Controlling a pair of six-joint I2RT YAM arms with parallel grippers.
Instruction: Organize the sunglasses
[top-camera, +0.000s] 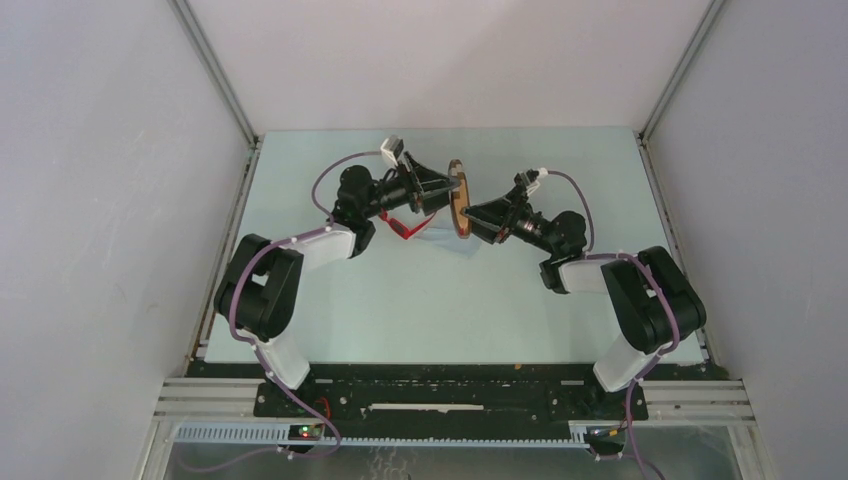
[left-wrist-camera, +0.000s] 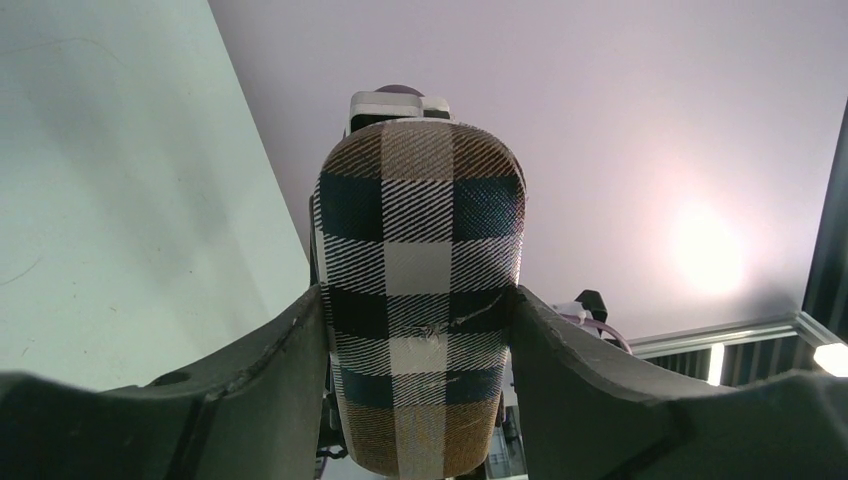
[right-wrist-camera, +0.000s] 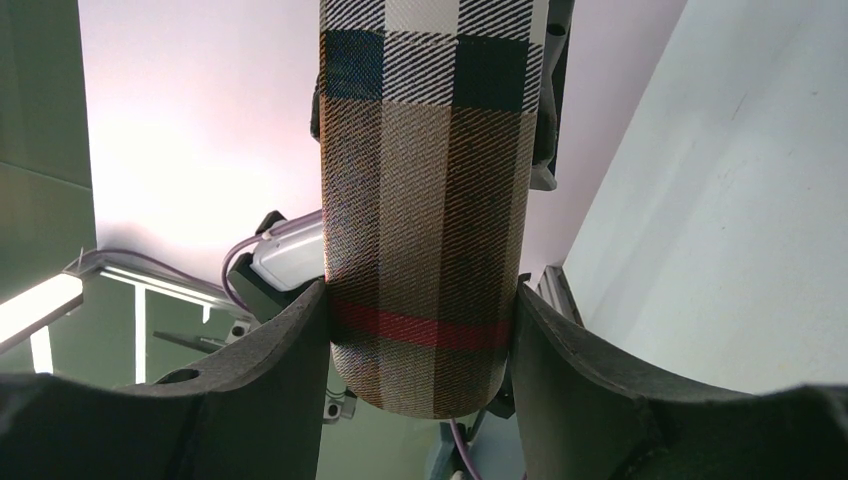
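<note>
Your left gripper (left-wrist-camera: 420, 335) and right gripper (right-wrist-camera: 420, 330) each clamp opposite sides of the plaid glasses case (top-camera: 459, 200), held on edge between them. The red sunglasses (top-camera: 400, 226) lie below your left gripper, untouched. Pull unevenly or loosen one grip and the case may twist free and drop onto them

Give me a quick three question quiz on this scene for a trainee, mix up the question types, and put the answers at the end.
1. Multiple choice: which gripper clamps the plaid case? A) the left gripper only; B) the right gripper only; C) both.
2. True or false: the case lies flat on the table.
3. Fill in: the sunglasses below the left gripper have a ___ frame.

Key: 1 C. 2 False: it is held up between the two grippers. 3 Red.
</note>
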